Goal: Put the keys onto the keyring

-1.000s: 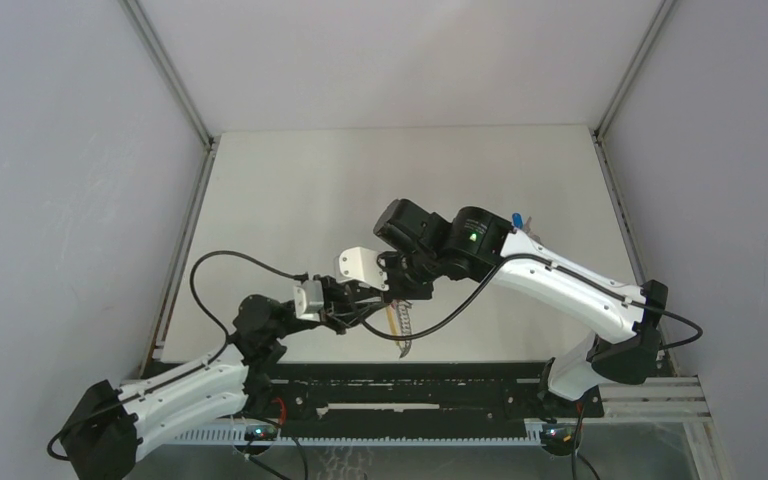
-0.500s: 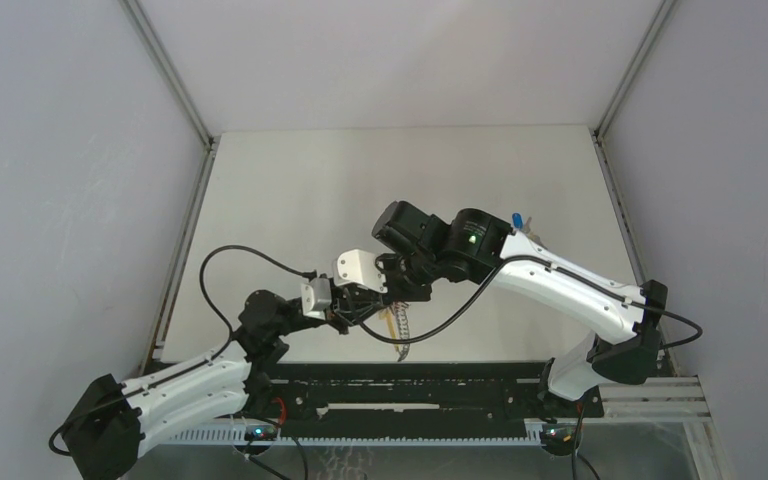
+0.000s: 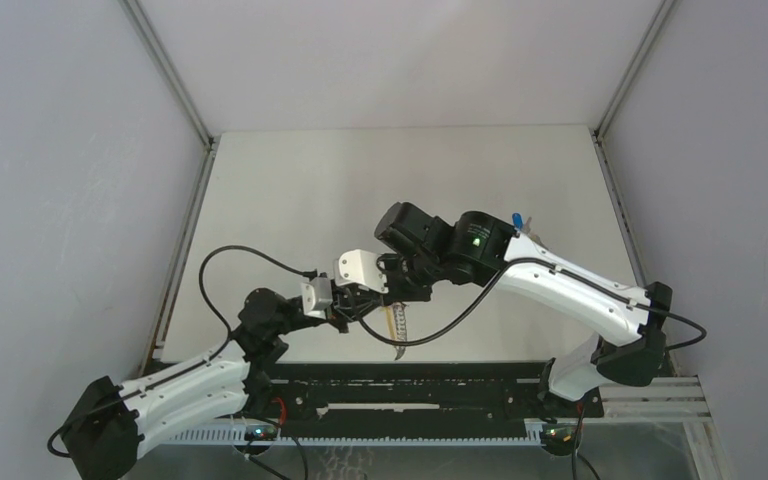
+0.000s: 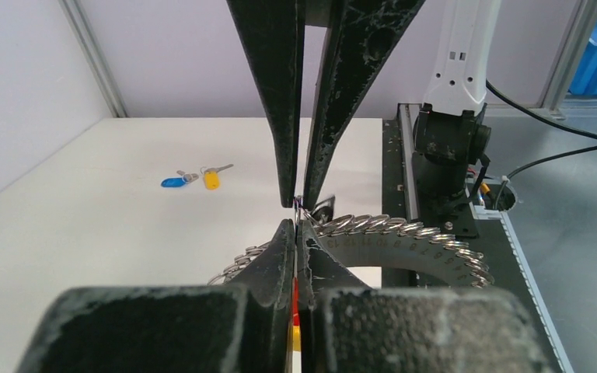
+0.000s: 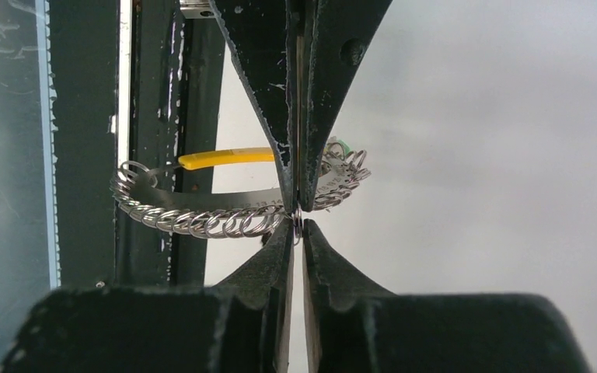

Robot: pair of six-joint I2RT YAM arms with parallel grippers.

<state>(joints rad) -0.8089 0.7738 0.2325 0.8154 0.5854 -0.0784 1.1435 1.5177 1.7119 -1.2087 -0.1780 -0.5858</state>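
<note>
Grey steel loops of the keyring (image 3: 398, 330) hang in a short strand above the near edge of the desk (image 3: 290, 190), about midway along it in the overhead view. They hang just under the spot where the left claw (image 3: 382, 303) and the right claw (image 3: 397, 297) meet tip to tip. The keys (image 3: 516, 219) show only as a blue speck on the right part of the desk, beside the right forearm and well apart from both claws; the right arm is plainly the nearer one. From the left wrist, its own fingers are pressed together and the right claw's fingers come down from above, closed as well, the two pairs meeting on one small ring. The rest of the keyring curves off to the right as a band edged with loops. A blue key (image 4: 172, 182) and a yellow key (image 4: 211, 179) lie side by side on the desk beyond, left of the claws, their blades running to the right across the view. From the right wrist, both pairs are shut to a sliver on that same small ring. The looped band trails left toward the desk's near edge with its yellow section above it, and no key is in sight. Fetching a key probably means one claw letting go; the right looks better placed.
</note>
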